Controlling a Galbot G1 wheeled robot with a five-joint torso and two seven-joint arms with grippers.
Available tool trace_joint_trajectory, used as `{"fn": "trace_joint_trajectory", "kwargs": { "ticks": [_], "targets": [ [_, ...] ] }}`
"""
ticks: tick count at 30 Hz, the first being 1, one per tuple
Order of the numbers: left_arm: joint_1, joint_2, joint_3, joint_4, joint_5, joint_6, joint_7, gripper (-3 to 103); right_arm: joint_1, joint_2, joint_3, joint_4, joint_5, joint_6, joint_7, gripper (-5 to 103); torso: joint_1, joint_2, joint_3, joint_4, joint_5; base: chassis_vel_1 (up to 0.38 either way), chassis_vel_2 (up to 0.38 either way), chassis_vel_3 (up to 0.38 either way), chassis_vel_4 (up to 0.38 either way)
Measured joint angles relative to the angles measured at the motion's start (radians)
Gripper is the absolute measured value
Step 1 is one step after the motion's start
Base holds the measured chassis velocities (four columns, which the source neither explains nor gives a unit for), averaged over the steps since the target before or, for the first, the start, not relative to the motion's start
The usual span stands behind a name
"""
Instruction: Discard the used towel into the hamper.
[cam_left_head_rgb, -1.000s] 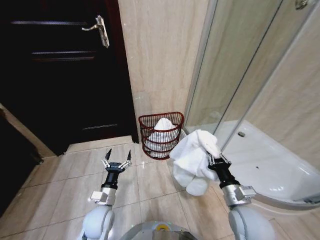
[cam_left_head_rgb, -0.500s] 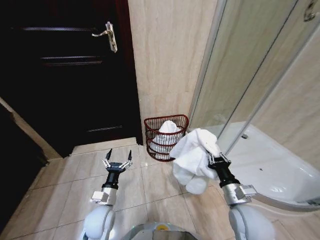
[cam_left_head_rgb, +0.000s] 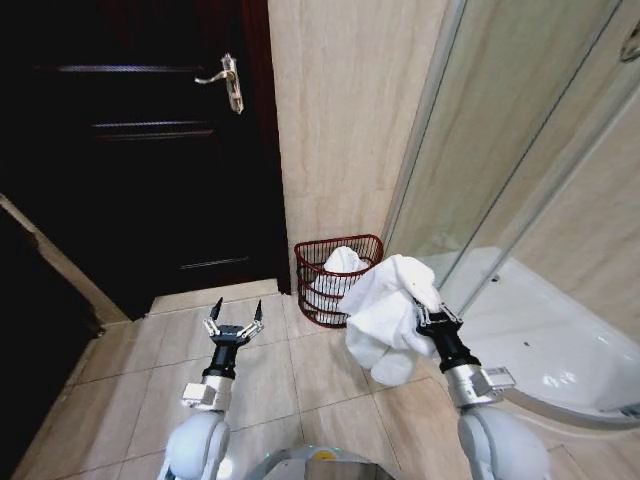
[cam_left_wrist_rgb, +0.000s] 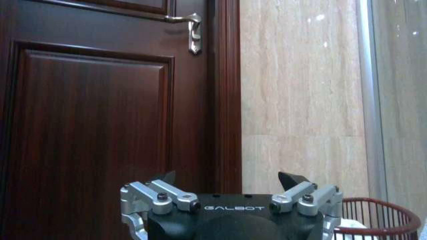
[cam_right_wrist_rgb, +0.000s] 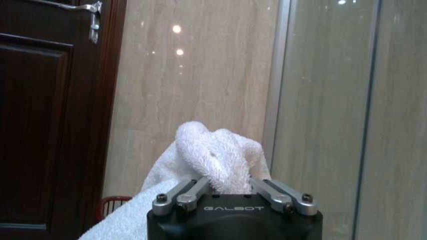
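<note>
At about ten o'clock in the head view stands a dark wooden door (cam_left_head_rgb: 140, 150) with a metal handle (cam_left_head_rgb: 229, 80), closed against the beige tiled wall (cam_left_head_rgb: 340, 110). Below it, near seven o'clock, the left tool (cam_left_head_rgb: 235, 318) hangs over the floor tiles (cam_left_head_rgb: 130, 380) with its fingers spread apart and nothing between them; the left wrist view shows the same spread fingers (cam_left_wrist_rgb: 163, 180) pointing at the door.

At the middle, against the foot of the wall between the door and the glass shower screen (cam_left_head_rgb: 520, 130), sits the hamper (cam_left_head_rgb: 322, 300), a small red-brown wire basket with a white cloth already lying inside.

Just toward four o'clock from the hamper, the right tool (cam_left_head_rgb: 428, 318) is clamped on the towel (cam_left_head_rgb: 385, 315), a bunched white bundle held above the floor, near the hamper's rim but not in it. In the right wrist view the towel (cam_right_wrist_rgb: 213, 155) bulges up between the closed fingers. At four o'clock lies the white shower tray (cam_left_head_rgb: 560, 350).
</note>
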Motion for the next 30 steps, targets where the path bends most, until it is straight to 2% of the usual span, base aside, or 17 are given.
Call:
{"fn": "trace_joint_trajectory", "kwargs": {
  "ticks": [30],
  "targets": [
    [0.018,-0.008,-0.001,-0.016,0.012,-0.012,0.000,100,-0.009,-0.003,-0.003,0.046,0.009,-0.007,-0.002,14,0.034,0.122,0.088,0.0000,-0.0001,-0.031,0.074,0.034,-0.076]
  ]
}}
